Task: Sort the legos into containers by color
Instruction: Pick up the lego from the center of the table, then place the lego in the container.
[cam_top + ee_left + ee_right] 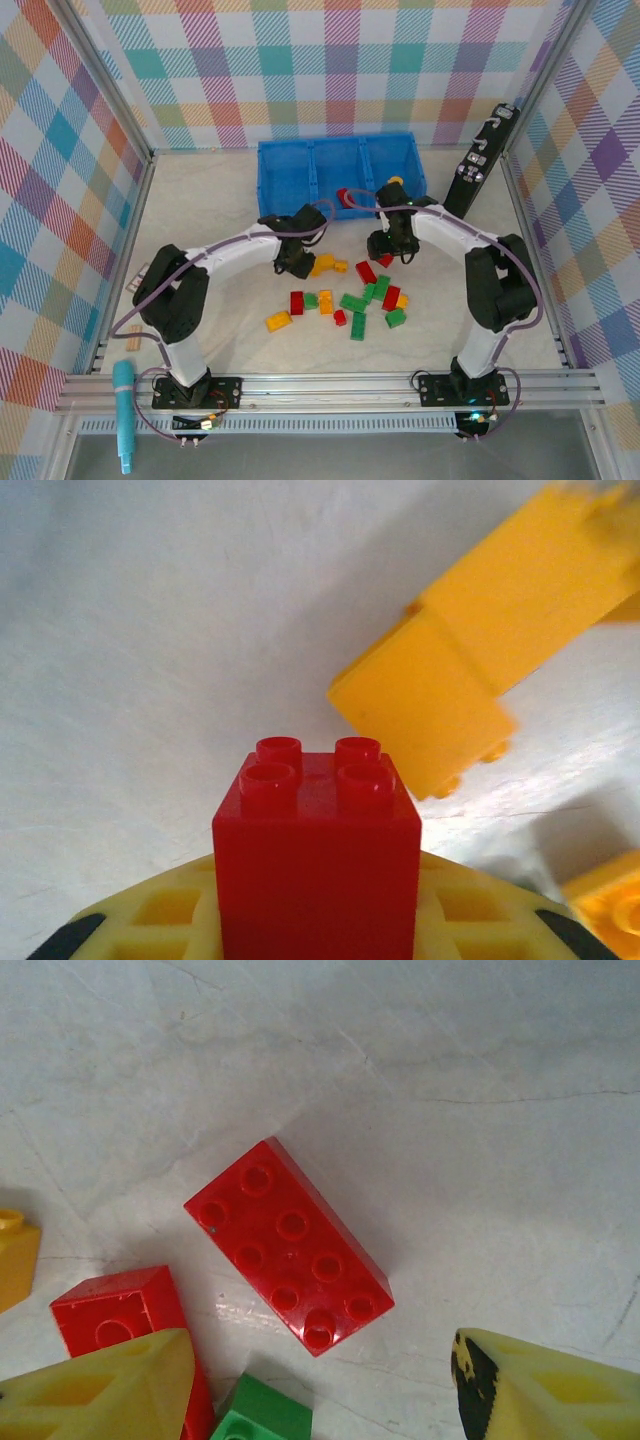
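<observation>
Two grippers are working: the left gripper is clamping a small red brick, probably for carrying to the blue tray, while the right gripper, jaws spread, is hovering above a long red brick on the table.

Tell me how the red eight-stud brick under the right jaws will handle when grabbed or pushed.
The red eight-stud brick looks rigid, so probably won't flex. Lying flat, studs up, it should slide, not roll. Its glossy faces may slip.
</observation>
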